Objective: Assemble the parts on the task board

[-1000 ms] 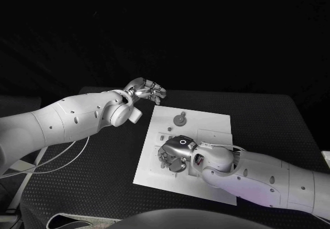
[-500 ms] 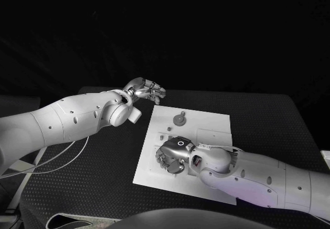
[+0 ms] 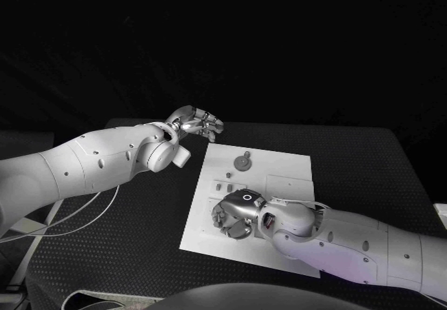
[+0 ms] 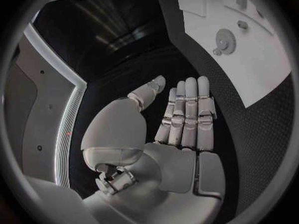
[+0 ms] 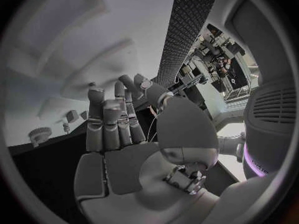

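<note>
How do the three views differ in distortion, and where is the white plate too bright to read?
Head view: straight edges stay straight; the task board is bright but its gear-shaped part reads clearly, while the background is black. Left wrist view: fisheye bends the board's edge; the left hand is evenly lit. Right wrist view: the board surface looks pale and soft behind the right hand, with little detail.

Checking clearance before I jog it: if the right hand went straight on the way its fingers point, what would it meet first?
Probably the task board itself: the right hand hangs palm-down over its near half, fingers aimed at the white surface. The gap is unclear.
</note>
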